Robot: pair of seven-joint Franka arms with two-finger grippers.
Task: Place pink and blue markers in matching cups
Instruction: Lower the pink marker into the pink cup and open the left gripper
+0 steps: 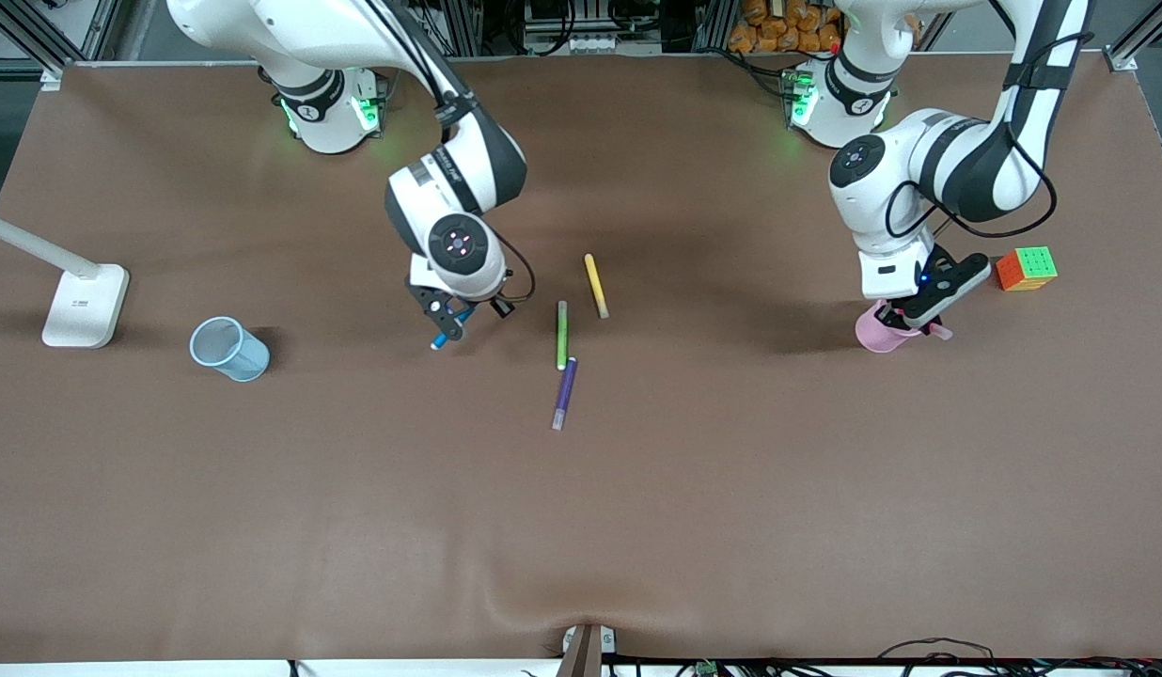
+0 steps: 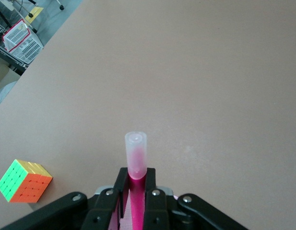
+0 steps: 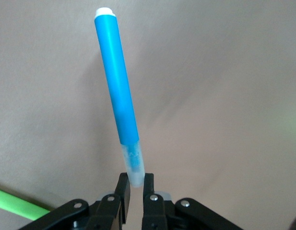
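The right gripper [image 1: 447, 324] hung over the middle of the brown table [image 1: 731, 489], its fingers [image 3: 122, 197] pinched on the greyish cap end of the blue marker [image 3: 118, 96]; the pen's long axis ran straight out from the fingertips, its white-tipped tail pointing down at the cloth. In the front view only the marker's lower end showed below the gripper. The light blue cup [image 1: 229, 349] stood well apart from it, toward the right arm's end of the table, beside a white lamp base [image 1: 86, 305].

At the left arm's end, the left gripper [image 1: 919, 315] hung over the light pink cup [image 1: 882, 332], its fingers [image 2: 120, 191] clamped on the magenta barrel of the pink marker [image 2: 136, 158], whose pale cap stuck out past the fingertips. A multicoloured puzzle cube [image 1: 1026, 268] sat near the pink cup.

Between the two arms three pens lay flat on the table: a yellow pen [image 1: 596, 285] farthest from the front camera, a green pen [image 1: 562, 335] just beside it, and a purple pen [image 1: 565, 392] nearest, its upper end about touching the green pen's lower end.
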